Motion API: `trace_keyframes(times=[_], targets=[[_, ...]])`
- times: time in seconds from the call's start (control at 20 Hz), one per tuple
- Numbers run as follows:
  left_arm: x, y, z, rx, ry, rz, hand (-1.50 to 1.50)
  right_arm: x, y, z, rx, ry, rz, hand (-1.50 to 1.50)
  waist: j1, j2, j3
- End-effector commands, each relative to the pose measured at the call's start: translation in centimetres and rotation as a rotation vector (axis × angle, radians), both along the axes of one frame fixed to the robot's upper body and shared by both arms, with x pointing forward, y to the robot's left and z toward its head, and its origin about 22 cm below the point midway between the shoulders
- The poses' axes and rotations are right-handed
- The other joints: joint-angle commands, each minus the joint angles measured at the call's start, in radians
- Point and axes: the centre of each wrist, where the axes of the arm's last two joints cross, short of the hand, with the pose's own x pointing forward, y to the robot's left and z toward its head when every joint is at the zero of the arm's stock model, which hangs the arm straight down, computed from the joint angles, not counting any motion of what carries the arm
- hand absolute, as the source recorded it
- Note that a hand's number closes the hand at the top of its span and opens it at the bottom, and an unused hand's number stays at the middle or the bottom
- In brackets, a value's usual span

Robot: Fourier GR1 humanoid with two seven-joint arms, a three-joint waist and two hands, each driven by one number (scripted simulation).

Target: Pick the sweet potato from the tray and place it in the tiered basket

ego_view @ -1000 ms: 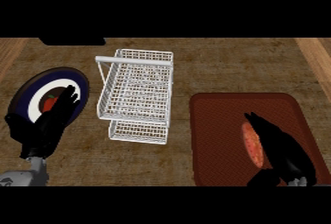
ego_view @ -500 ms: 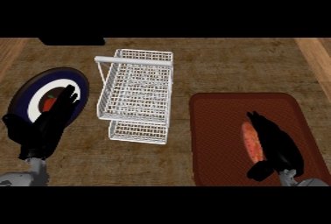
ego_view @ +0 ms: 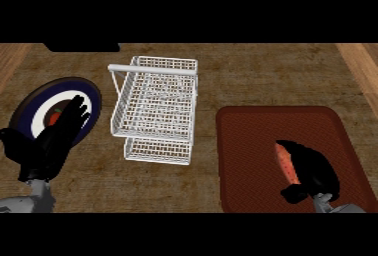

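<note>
Since the earlier frames the right robot hand (ego_view: 314,170) has slid a little to the left and closed in on the sweet potato, while the left one has not moved.

On the brown surface (ego_view: 258,75), the red tray (ego_view: 251,150) fills the lower right of the frame, and the white wire tiered basket (ego_view: 155,110) stands at upper centre, to the tray's left and apart from it. A round dark plate (ego_view: 88,90) with a small red item on it lies at the left edge.

The left robot hand (ego_view: 59,137) rests over that plate at lower left, fingers straight and relaxed, holding nothing.

The sweet potato (ego_view: 286,162) lies on the tray, its long axis running up and down the picture, tilted slightly. It sits against the left flank of the right robot hand, whose fingers lie along it and whose thumb curls beneath its lower end, so the hand appears to be grasping it. That hand is plainly the nearer one. The basket lies up and to the left of the sweet potato, so the carry would probably go that way across the tray's left edge.
</note>
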Motion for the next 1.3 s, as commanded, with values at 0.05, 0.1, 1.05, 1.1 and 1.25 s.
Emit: trace_keyframes(times=[0.05, 0.1, 1.05, 1.1, 1.25], targets=[[-0.3, -1.0, -1.0, 0.001, 0.009, 0.004, 0.00, 0.3, -1.3, -1.2, 0.046, 0.122, 0.043, 1.50, 0.001, 0.001, 0.001], [-1.9, 0.3, -0.5, 0.014, 0.024, -0.001, 0.00, -0.9, -0.9, -0.6, -0.012, 0.122, 0.069, 1.50, 0.003, -0.001, 0.001], [-0.6, 1.3, 0.2, 0.008, -0.001, -0.013, 0.00, 6.0, -8.8, 3.5, -0.133, -0.340, 0.293, 1.50, 0.006, 0.001, 0.002], [-0.4, 0.4, 0.6, 0.000, 0.007, -0.011, 0.00, 7.1, -8.6, 4.4, -0.084, -0.408, 0.284, 1.50, 0.009, 0.001, 0.003], [-0.6, 0.3, -0.5, 0.017, 0.001, 0.008, 0.00, 6.9, -6.4, 6.8, 0.091, -0.572, 0.286, 1.50, -0.007, -0.004, 0.001]])
